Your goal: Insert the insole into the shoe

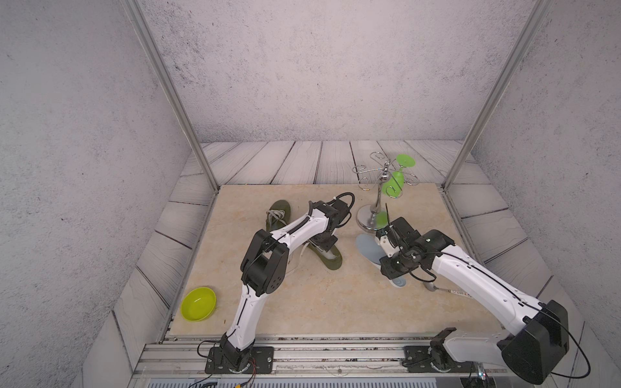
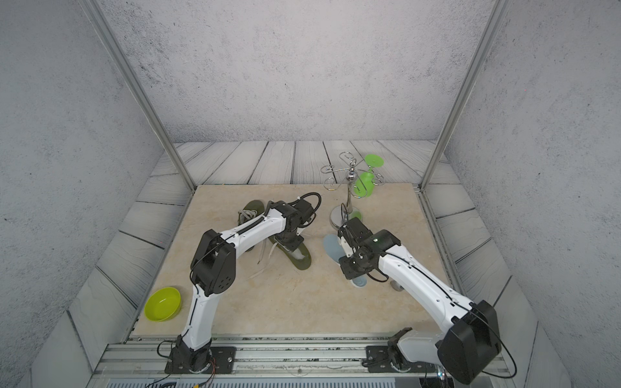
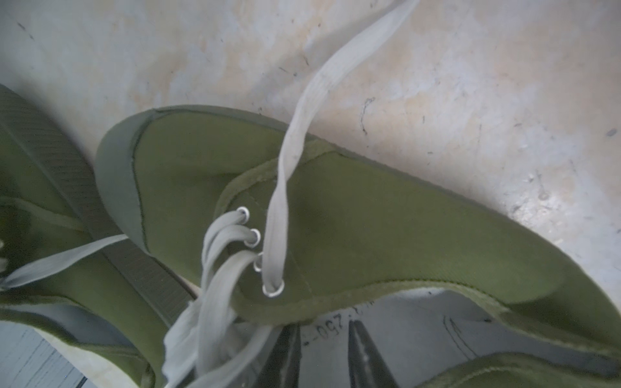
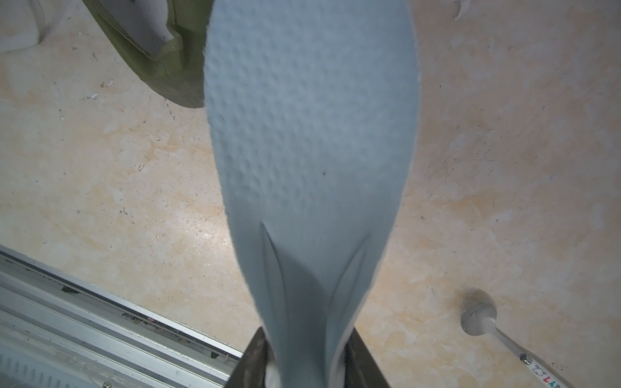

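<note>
**Right gripper** (image 4: 307, 364): clamped on the narrow middle of the pale blue-grey foam insole (image 4: 309, 134), which creases between the two fingers. The frame edge cuts off the finger bases. In both top views the wrist covers the insole's middle, so only its two ends (image 1: 368, 248) show. It sits to the right of the shoe and apart from it. Whether its far end rests on the beige marbled tabletop (image 1: 319, 302) cannot be told.

**Left gripper** (image 3: 324, 352): the fingers stand partly apart inside the mouth of the olive-green canvas shoe (image 3: 369, 218). Bare printed lining shows between them, and nothing is seen gripped. In both top views the arm hides this gripper and most of the shoe, and only the heel end (image 1: 331, 262) is exposed.

A second olive-green shoe (image 1: 279, 210) lies by the first shoe's toe; whether they touch is unclear. Loose white laces (image 3: 282, 201) trail across both.

A grey spoon (image 4: 479, 317) lies near the insole, its handle cut off.
</note>
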You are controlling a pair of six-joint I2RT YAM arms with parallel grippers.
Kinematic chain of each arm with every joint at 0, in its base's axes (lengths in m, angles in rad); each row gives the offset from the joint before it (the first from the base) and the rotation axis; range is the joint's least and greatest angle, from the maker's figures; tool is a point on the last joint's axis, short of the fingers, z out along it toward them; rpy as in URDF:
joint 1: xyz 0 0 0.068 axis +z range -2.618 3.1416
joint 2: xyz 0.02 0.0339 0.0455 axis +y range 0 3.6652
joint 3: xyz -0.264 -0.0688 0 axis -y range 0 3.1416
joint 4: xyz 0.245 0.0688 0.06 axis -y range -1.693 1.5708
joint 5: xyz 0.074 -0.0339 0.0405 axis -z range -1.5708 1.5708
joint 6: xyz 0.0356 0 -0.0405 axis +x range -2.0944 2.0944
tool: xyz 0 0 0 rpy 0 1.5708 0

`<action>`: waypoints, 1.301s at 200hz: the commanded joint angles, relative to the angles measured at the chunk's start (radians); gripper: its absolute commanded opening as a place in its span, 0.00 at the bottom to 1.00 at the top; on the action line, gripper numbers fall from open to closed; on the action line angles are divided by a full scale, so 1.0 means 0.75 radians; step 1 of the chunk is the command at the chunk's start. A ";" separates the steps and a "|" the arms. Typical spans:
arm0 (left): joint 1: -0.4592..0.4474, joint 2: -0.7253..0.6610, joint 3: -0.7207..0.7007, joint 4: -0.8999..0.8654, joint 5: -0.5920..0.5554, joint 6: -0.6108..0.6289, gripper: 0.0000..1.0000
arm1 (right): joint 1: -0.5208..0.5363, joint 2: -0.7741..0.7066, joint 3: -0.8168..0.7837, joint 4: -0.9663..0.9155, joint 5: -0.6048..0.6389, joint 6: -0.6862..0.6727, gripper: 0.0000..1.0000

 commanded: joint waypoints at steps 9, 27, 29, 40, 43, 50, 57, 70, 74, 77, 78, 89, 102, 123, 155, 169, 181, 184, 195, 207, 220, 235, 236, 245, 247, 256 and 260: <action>-0.003 0.048 0.012 0.025 -0.050 0.056 0.37 | -0.014 -0.045 -0.005 -0.029 -0.008 -0.013 0.36; -0.003 0.066 0.026 0.018 -0.052 0.071 0.40 | -0.017 -0.047 -0.003 -0.032 -0.008 -0.014 0.36; -0.003 0.068 0.026 0.017 -0.050 0.073 0.40 | -0.017 -0.047 -0.002 -0.032 -0.008 -0.014 0.36; -0.003 0.073 0.028 0.014 -0.037 0.076 0.40 | -0.020 -0.045 0.002 -0.033 -0.008 -0.013 0.36; -0.003 0.073 0.028 0.014 -0.035 0.075 0.40 | -0.020 -0.045 0.002 -0.033 -0.008 -0.013 0.36; -0.003 0.076 0.027 0.008 -0.030 0.070 0.40 | -0.023 -0.044 0.005 -0.032 -0.010 -0.013 0.36; -0.003 0.076 0.026 0.002 -0.028 0.062 0.40 | -0.022 -0.042 0.008 -0.033 -0.011 -0.014 0.36; -0.003 0.075 0.014 -0.001 -0.023 0.044 0.40 | -0.024 -0.038 0.010 -0.031 -0.012 -0.015 0.36; -0.003 0.072 0.006 0.004 -0.023 0.039 0.40 | -0.023 -0.037 0.010 -0.030 -0.013 -0.016 0.36; -0.003 0.070 0.002 0.008 -0.022 0.035 0.40 | -0.023 -0.036 0.010 -0.029 -0.015 -0.016 0.36; -0.003 0.068 0.001 0.008 -0.021 0.034 0.40 | -0.024 -0.036 0.010 -0.028 -0.015 -0.015 0.36; -0.004 0.061 -0.008 0.012 -0.012 0.020 0.40 | -0.023 -0.031 0.014 -0.026 -0.020 -0.015 0.36; -0.005 0.045 -0.037 0.057 -0.022 0.022 0.40 | -0.023 -0.025 0.019 -0.028 -0.026 -0.017 0.36; -0.005 0.062 -0.023 0.088 -0.078 0.050 0.40 | -0.024 -0.019 0.023 -0.029 -0.025 -0.023 0.36; -0.005 0.104 -0.006 0.104 -0.110 0.068 0.40 | -0.025 -0.024 0.022 -0.029 -0.026 -0.016 0.36; -0.005 0.122 -0.005 0.102 -0.113 0.077 0.40 | -0.025 -0.030 0.017 -0.029 -0.028 -0.013 0.36; -0.005 0.128 -0.006 0.103 -0.121 0.083 0.39 | -0.026 -0.031 0.016 -0.031 -0.024 -0.015 0.36; -0.005 0.128 -0.009 0.108 -0.127 0.083 0.39 | -0.026 -0.031 0.016 -0.031 -0.024 -0.016 0.36; -0.005 0.125 -0.022 0.131 -0.150 0.089 0.37 | -0.027 -0.029 0.020 -0.031 -0.024 -0.020 0.36; -0.005 0.122 -0.039 0.161 -0.189 0.097 0.32 | -0.027 -0.025 0.027 -0.036 -0.024 -0.023 0.36; -0.005 0.117 -0.042 0.170 -0.217 0.102 0.22 | -0.028 -0.024 0.035 -0.040 -0.024 -0.023 0.36; -0.005 0.099 -0.034 0.166 -0.218 0.100 0.06 | -0.028 -0.026 0.038 -0.041 -0.024 -0.023 0.36; -0.005 0.098 -0.034 0.163 -0.218 0.099 0.05 | -0.027 -0.026 0.037 -0.040 -0.024 -0.023 0.36; -0.005 0.082 -0.025 0.153 -0.206 0.096 0.00 | -0.027 -0.027 0.036 -0.041 -0.024 -0.023 0.36; -0.005 0.078 -0.021 0.146 -0.204 0.094 0.00 | -0.027 -0.028 0.036 -0.042 -0.024 -0.024 0.36; -0.005 0.060 -0.001 0.115 -0.201 0.085 0.00 | -0.027 -0.026 0.033 -0.041 -0.026 -0.026 0.36; -0.005 0.052 0.008 0.104 -0.197 0.083 0.00 | -0.027 -0.025 0.032 -0.042 -0.026 -0.027 0.36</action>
